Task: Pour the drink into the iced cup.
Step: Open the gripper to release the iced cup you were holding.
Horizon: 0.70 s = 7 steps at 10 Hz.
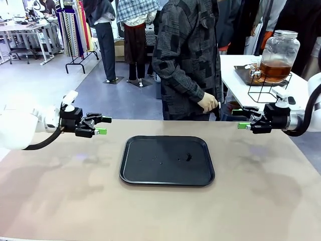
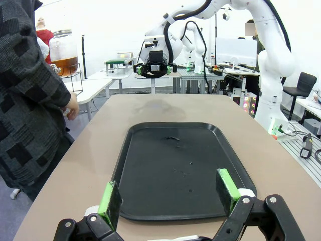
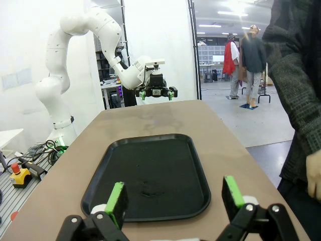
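The drink (image 1: 274, 71) is amber-brown liquid filling the lower part of a clear lidded jar dispenser (image 1: 279, 52) with a spigot. The jar sits on a black wire stand on a white side table (image 1: 235, 75) at the far right, and it is also at the upper left of the left wrist view as the jar dispenser (image 2: 63, 52). My left gripper (image 1: 102, 126) hovers open over the table's left side, holding nothing. My right gripper (image 1: 244, 119) hovers open at the right side, also holding nothing. Both point toward the middle, each seen up close: left gripper (image 2: 169, 196), right gripper (image 3: 174, 199).
A black tray (image 1: 150, 160) lies in the middle of the tan table between the grippers, bare but for a few small specks. A person in a dark patterned jacket (image 1: 188, 55) stands at the far edge, hand (image 1: 207, 103) near the table.
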Available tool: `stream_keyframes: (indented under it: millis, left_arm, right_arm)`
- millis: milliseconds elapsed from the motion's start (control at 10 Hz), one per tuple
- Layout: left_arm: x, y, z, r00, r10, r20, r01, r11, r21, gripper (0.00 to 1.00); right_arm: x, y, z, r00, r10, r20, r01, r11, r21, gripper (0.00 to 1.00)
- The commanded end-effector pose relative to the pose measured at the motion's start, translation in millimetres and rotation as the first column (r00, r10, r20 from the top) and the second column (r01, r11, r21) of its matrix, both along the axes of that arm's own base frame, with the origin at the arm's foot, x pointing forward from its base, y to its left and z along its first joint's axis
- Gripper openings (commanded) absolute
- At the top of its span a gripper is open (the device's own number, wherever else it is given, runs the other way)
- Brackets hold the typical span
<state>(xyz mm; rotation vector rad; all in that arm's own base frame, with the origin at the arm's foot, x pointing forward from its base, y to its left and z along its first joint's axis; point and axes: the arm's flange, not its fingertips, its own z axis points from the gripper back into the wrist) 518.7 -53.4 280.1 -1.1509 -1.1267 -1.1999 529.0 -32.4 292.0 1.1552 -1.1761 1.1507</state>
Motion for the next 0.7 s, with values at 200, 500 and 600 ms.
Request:
stream_keyframes:
  millis: [200, 500, 600]
  left_arm:
    - [-0.9, -0.2, 2.1, 1.000, 0.001, 0.002, -0.001, 1.000, 0.001, 1.00]
    - [-0.9, -0.2, 2.1, 1.000, 0.001, 0.002, -0.001, 1.000, 0.001, 1.00]
    - [-0.9, -0.2, 2.1, 1.000, 0.001, 0.002, -0.001, 1.000, 0.001, 1.00]
  right_arm:
    - [0.0, 0.1, 2.2, 1.000, 0.001, 0.003, -0.001, 1.000, 0.000, 1.00]
    - [0.0, 0.1, 2.2, 1.000, 0.001, 0.003, -0.001, 1.000, 0.000, 1.00]
    - [0.0, 0.1, 2.2, 1.000, 0.001, 0.003, -0.001, 1.000, 0.000, 1.00]
